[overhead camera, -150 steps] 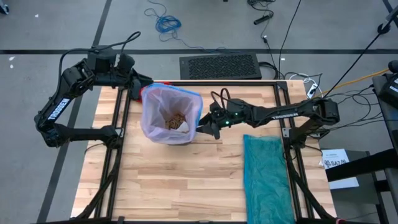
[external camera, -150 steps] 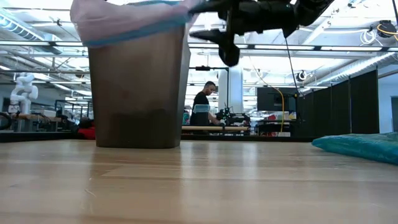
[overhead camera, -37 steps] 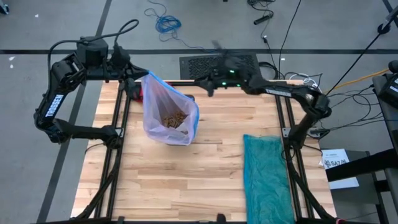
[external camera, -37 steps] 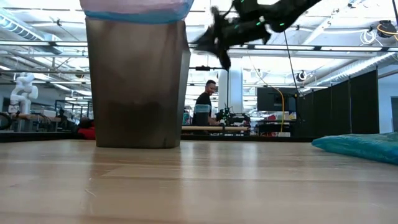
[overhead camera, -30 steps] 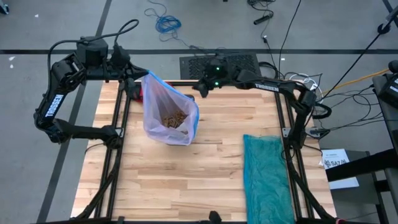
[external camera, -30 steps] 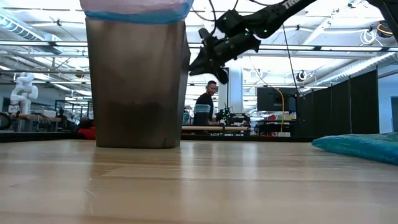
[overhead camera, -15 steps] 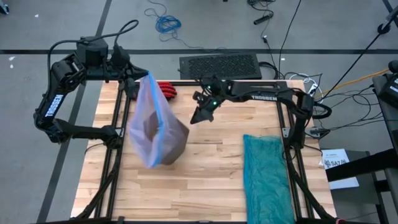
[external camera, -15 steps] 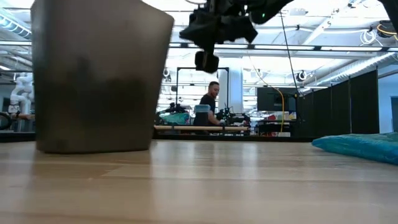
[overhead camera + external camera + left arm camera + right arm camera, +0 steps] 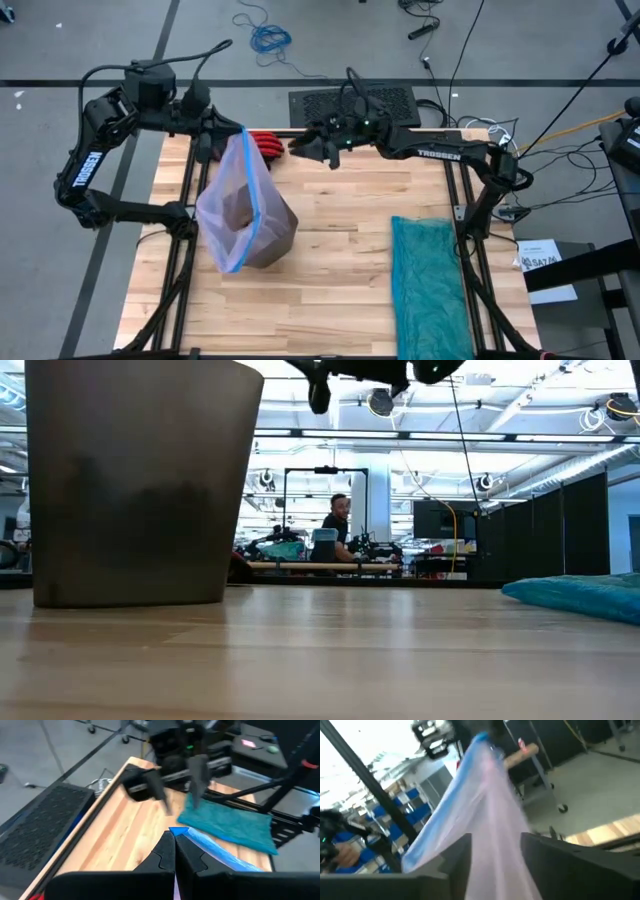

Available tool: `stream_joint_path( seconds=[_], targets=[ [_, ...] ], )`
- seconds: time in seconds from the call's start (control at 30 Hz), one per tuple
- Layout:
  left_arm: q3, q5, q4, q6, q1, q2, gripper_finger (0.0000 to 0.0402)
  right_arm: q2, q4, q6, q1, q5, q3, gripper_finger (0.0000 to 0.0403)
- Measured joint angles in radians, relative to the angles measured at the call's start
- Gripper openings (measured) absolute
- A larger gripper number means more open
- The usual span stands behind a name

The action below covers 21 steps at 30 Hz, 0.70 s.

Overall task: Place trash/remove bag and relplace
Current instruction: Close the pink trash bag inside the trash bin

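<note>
Two bags, one bin, two arms.

The wooden table carries the bin, teal bag and red glove.

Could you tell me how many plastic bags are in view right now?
2. The pink bag lines the bin, its rim pinched by the left gripper. The teal bag lies flat on the table's right side. Others may be hidden.
</note>
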Motion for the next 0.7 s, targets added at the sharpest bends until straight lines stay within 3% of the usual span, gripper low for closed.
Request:
stream_joint_path(
  seconds=[0.23, 0.43, 0.7],
  targets=[
    [0.000, 0.003, 0.063, -0.004, -0.093, 0.021, 0.0000, 0.055, 0.091, 0.005, 0.007, 0.041, 0.006, 0.0246],
    [0.000, 0.003, 0.092, -0.025, -0.147, 0.052, 0.0000, 0.119, 0.083, -0.036, 0.032, 0.037, 0.125, 0.0253],
    [0.000, 0.002, 0.129, -0.019, -0.192, 0.082, 0.0000, 0.281, -0.070, -0.098, 0.062, -0.018, 0.376, 0.0251]
  ],
)
